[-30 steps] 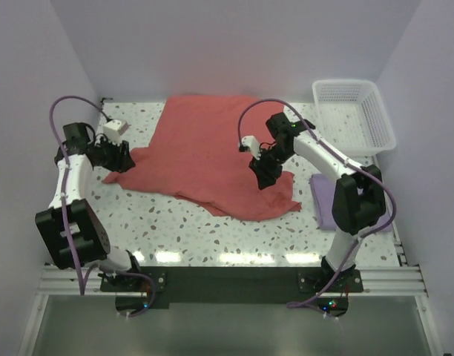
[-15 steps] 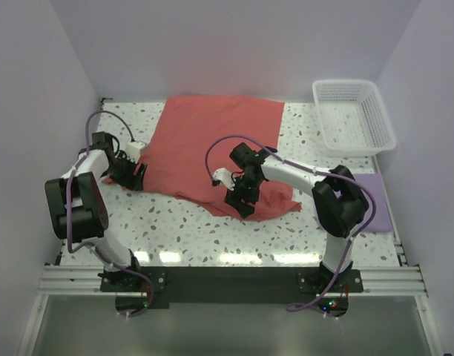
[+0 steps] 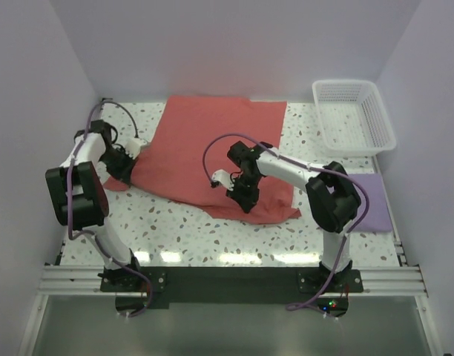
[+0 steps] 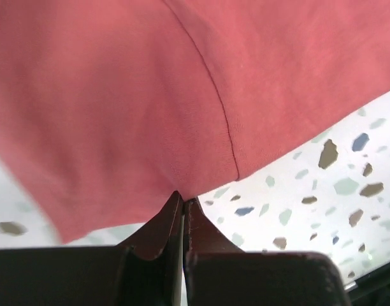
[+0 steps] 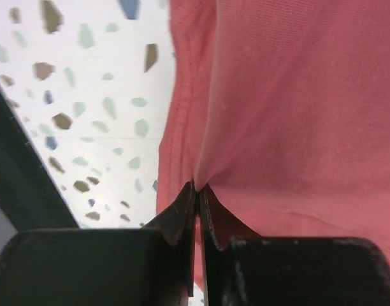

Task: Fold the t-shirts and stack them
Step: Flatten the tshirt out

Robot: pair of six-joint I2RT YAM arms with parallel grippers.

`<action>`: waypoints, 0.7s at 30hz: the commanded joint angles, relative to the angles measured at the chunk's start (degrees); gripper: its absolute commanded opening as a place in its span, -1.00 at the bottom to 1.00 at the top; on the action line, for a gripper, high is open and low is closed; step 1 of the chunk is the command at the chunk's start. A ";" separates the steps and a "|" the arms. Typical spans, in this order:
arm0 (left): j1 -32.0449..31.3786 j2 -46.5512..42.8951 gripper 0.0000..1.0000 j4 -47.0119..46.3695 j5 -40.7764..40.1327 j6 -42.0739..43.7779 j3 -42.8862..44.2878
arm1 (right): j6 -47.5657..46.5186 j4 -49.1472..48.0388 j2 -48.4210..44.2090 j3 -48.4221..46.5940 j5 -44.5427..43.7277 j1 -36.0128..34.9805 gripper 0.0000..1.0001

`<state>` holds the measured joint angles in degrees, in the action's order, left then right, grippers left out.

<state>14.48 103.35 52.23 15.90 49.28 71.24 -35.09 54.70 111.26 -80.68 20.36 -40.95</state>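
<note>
The salmon red t-shirt (image 3: 212, 148) lies spread over the middle of the table. My left gripper (image 3: 125, 165) is at its left sleeve, shut on a pinch of the red cloth (image 4: 150, 127). My right gripper (image 3: 244, 194) is at the shirt's near hem, shut on a fold of the red cloth (image 5: 284, 102). The pale lavender t-shirt (image 3: 375, 202) lies as a folded rectangle at the right, partly hidden behind the right arm.
A white lattice basket (image 3: 354, 115) stands at the back right corner. The speckled table (image 3: 175, 226) shows bare along the near edge. Walls close in on the left, back and right.
The right gripper moved from the shirt's right part toward its near hem and pinched it. The left gripper shifted slightly toward the table's near edge along the left sleeve. The shirt's near edge straightened.
</note>
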 commanded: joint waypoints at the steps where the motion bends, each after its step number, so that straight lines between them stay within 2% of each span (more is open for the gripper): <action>1: -0.24 3.84 -1.00 12.36 6.06 5.83 13.80 | -7.44 12.08 -1.06 -7.54 7.58 2.53 -0.92; 4: -0.15 13.23 -1.00 13.87 10.98 0.58 30.04 | -8.94 16.48 8.24 -16.67 8.03 8.24 -0.88; 5: -0.15 15.19 -1.00 13.43 12.47 -0.92 32.10 | -8.59 16.93 12.97 -21.31 7.94 9.73 -0.89; 6: -0.24 16.69 -1.00 9.08 14.05 -3.37 33.42 | -6.68 16.76 14.49 -23.27 8.12 12.62 -0.88; 7: -0.33 18.80 -1.00 6.60 14.68 -8.36 34.65 | -5.70 16.24 16.16 -25.03 8.12 13.95 -0.85; 8: -0.42 19.86 -0.98 4.92 16.34 -9.89 35.19 | -4.73 16.06 18.44 -28.27 7.68 15.10 -0.61; 9: -0.68 20.74 -0.76 2.20 16.01 -11.55 35.71 | -3.77 16.32 19.33 -29.52 6.29 16.41 -0.41; 10: -0.86 21.88 -0.36 0.52 15.57 -14.79 35.89 | -3.41 16.23 19.60 -30.57 5.49 16.86 -0.22; 11: -0.86 21.98 -0.27 -1.06 16.78 -15.43 35.90 | -2.97 15.71 18.65 -30.50 4.52 16.95 -0.11; 14: -0.51 18.04 -0.17 -5.19 19.15 -17.55 32.66 | 0.19 12.90 14.88 -27.78 2.76 16.96 0.06; 18: -1.46 4.19 -0.22 -9.42 21.63 -16.85 19.07 | 6.42 4.23 2.34 -20.32 1.88 16.69 0.02; 21: -4.09 -2.08 -0.24 -11.79 21.72 -16.49 12.27 | 7.67 -0.28 -2.27 -13.72 3.19 14.24 -0.05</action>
<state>13.32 110.78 46.02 33.74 33.61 87.81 -31.42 60.95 117.49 -97.49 23.18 -24.16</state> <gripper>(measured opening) 0.378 0.492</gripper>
